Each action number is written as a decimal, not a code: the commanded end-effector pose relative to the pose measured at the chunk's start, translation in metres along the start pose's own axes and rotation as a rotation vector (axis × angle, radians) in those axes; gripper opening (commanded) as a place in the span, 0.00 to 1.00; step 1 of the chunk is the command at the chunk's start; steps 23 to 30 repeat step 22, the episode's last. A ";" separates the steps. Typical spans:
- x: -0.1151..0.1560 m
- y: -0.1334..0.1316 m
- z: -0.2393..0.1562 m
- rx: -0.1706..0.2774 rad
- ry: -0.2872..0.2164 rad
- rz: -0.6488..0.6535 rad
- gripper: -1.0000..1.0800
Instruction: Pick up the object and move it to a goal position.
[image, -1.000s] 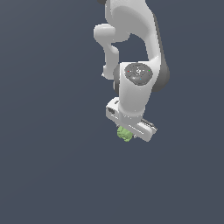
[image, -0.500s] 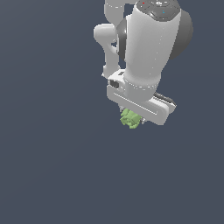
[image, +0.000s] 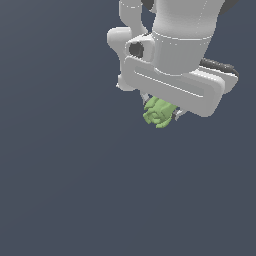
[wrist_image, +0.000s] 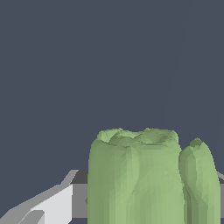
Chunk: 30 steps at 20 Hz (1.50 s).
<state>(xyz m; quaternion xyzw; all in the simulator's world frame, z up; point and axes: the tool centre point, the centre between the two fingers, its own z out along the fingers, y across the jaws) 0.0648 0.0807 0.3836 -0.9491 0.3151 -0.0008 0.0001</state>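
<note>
You see the end effector (image: 161, 113) closed on the green object (image: 158, 112), now nearer the camera than half a second ago

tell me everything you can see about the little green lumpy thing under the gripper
The small light-green lumpy chunk is roughly barrel-shaped, with rounded vertical ridges and a matte, faceted surface. In the wrist view it shows a broad main body with a narrower lobe beside it and an uneven, dimpled end. It sits tucked directly under the white robot gripper, between its fingers, one pale finger visible alongside it. It seems to be held off the plain dark grey ground; nothing else touches it.
</note>
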 end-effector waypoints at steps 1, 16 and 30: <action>0.000 -0.002 -0.020 -0.001 -0.001 0.000 0.00; 0.001 -0.010 -0.076 -0.001 -0.001 -0.001 0.00; 0.002 -0.010 -0.079 -0.001 -0.001 -0.001 0.00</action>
